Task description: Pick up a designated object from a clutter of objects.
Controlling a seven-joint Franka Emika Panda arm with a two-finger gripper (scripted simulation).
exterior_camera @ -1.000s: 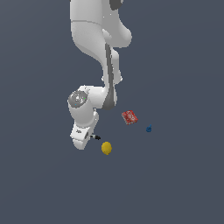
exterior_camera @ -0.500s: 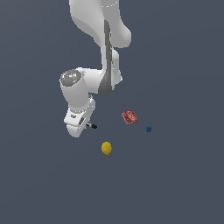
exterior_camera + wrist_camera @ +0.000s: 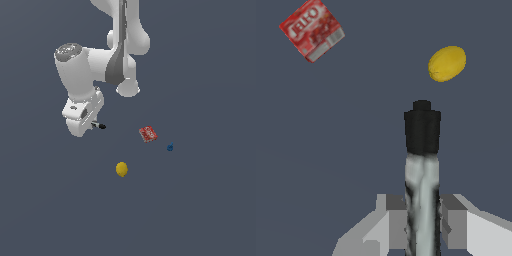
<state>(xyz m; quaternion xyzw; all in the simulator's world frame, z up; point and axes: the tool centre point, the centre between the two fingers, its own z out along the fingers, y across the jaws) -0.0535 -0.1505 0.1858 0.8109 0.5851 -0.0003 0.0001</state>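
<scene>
My gripper (image 3: 422, 220) is shut on the thin rod-like tool (image 3: 422, 165); its silvery-white shaft sits between my fingers and its black end sticks out beyond them. In the exterior view the rod's black end (image 3: 99, 126) pokes out of the gripper (image 3: 86, 125), held well above the floor, up and toward the exterior view's left of the other items. The yellow ball (image 3: 121, 169) (image 3: 446, 63), the flat red packet (image 3: 148, 133) (image 3: 312, 30) and the tiny blue piece (image 3: 170, 147) lie on the floor.
The floor (image 3: 200, 210) is a plain dark grey surface. The white arm (image 3: 117, 60) reaches down from the top of the exterior view.
The gripper has risen from beside the yellow ball, carrying the rod up and toward the exterior view's left. The ball, packet and blue piece have not moved.
</scene>
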